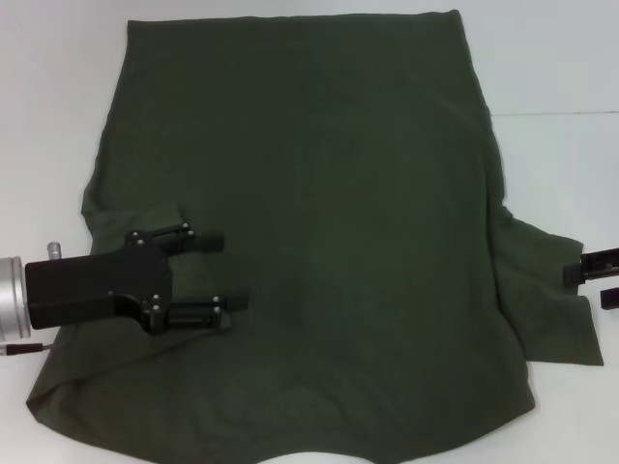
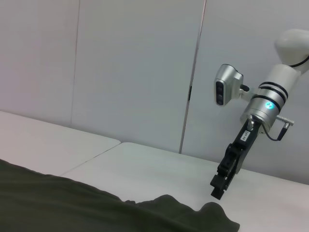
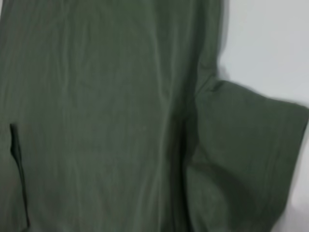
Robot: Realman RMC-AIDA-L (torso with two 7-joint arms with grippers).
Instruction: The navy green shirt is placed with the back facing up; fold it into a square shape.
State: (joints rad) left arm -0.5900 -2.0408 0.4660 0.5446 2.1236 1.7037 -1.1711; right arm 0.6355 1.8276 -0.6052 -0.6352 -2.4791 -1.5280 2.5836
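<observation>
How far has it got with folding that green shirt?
Barely begun. The navy green shirt lies spread on the white table; its left sleeve looks folded in, its right sleeve lies out. The left pincer is open over the left side; the right pincer is beside the right sleeve. The squaring folds remain.

Background as I logged it, item by item:

1. Tabletop (image 1: 551,68): white and matte. I saw it bare along the far edge and down both sides in the head view. A thin seam ran across it on the right, and in the left wrist view it read as two white slabs meeting at a joint.

2. Wall (image 2: 130,67): pale grey panels behind the tabletop, split by narrow vertical seams, seen only in the left wrist view.
</observation>
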